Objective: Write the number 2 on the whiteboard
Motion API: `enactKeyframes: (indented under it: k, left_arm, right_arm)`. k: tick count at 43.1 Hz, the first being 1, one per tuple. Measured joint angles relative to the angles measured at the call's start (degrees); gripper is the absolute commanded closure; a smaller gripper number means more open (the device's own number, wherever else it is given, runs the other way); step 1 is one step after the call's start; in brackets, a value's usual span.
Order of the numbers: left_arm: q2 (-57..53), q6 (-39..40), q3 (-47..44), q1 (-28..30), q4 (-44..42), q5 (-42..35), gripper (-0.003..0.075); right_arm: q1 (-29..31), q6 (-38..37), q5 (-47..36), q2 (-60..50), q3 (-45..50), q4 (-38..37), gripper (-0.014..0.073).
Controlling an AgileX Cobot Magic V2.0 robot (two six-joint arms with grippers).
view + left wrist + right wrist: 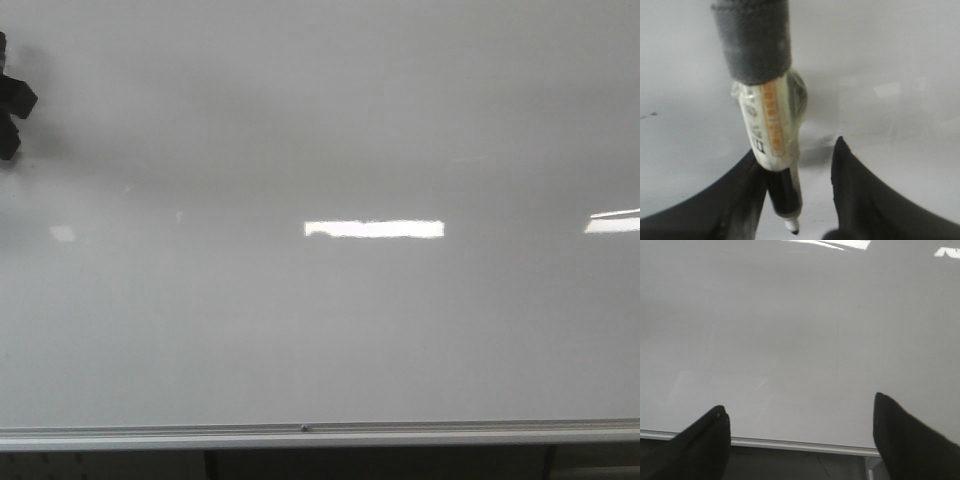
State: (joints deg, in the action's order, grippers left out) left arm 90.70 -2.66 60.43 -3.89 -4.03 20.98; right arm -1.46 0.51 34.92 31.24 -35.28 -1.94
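Observation:
The whiteboard (320, 330) fills the front view, glossy grey-white, with a silver rail (300, 434) along its lower edge. No number 2 shows on it in any view. My left gripper (8, 95) is a dark shape at the board's far left edge. In the left wrist view the left gripper (796, 145) holds a marker (772, 125) off the board. The marker has a white label, a grey sleeve (752, 40) and a bare black tip (793, 230); its barrel rests against one finger (735, 200). My right gripper (799, 400) is open and empty over the board's lower edge.
Bright rectangular light reflections (374, 229) lie on the board's middle and right (612, 222). A small dark speck (651, 114) marks the board in the left wrist view. Below the rail (805, 445) is a dark surface.

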Motion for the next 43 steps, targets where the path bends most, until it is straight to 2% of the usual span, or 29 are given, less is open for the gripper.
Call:
enactKeyframes:
  k: [18, 28, 34, 43]
  left_arm:
    - [0.0, 0.0, 0.0, 0.0, -2.32, -1.29, 0.0634]
    - [0.0, 0.0, 0.0, 0.0, -2.32, -1.16, 0.066]
    - [-2.29, 0.0, 0.35, -0.41, -2.32, 2.36, 0.066]
    - [-8.32, -3.2, 3.99, -4.1, -2.47, 15.01, 0.066]
  right_arm:
    - [0.0, 0.0, 0.0, 0.0, 0.0, 0.0, -0.001]
    - [0.0, 0.0, 0.0, 0.0, 0.0, 0.0, -0.001]
    - [0.0, 0.0, 0.0, 0.0, 0.0, 0.0, -0.001]
    - [0.0, 0.21, 0.0, 0.0, 0.0, 0.0, -0.001]
